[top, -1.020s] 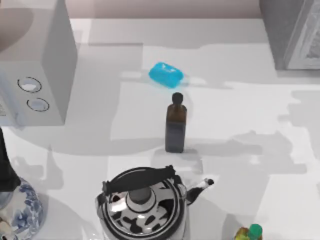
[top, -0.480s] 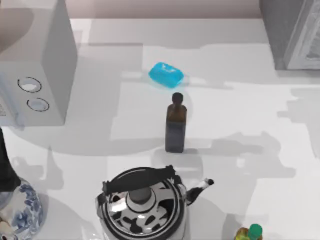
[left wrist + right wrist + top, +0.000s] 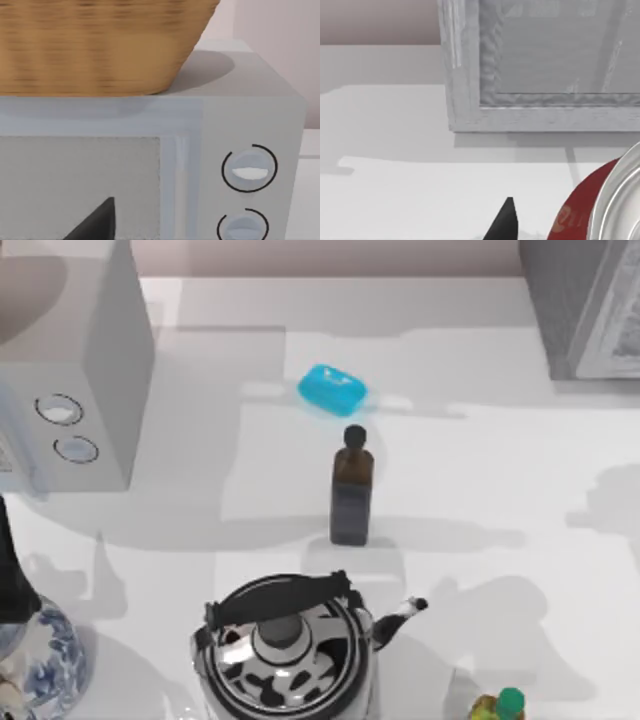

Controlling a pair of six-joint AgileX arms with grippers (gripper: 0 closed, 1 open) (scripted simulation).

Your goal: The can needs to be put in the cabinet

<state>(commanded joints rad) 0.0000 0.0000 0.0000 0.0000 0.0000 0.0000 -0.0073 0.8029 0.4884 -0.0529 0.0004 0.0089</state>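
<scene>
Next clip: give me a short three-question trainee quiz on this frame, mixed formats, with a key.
1. True or false: the dark brown bottle stands upright between the blue soap bar and the kettle.
2. In the right wrist view, the red can lies before which unit? A) microwave B) cabinet C) basket
3. Fill in: atop the microwave sits a wicker ____.

Key: 1 true; 2 B; 3 basket.

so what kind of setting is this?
Likely a simulated kitchen counter: a microwave-like box with two dials, a kettle and a dark bottle on a white table, a cabinet at the right.
</scene>
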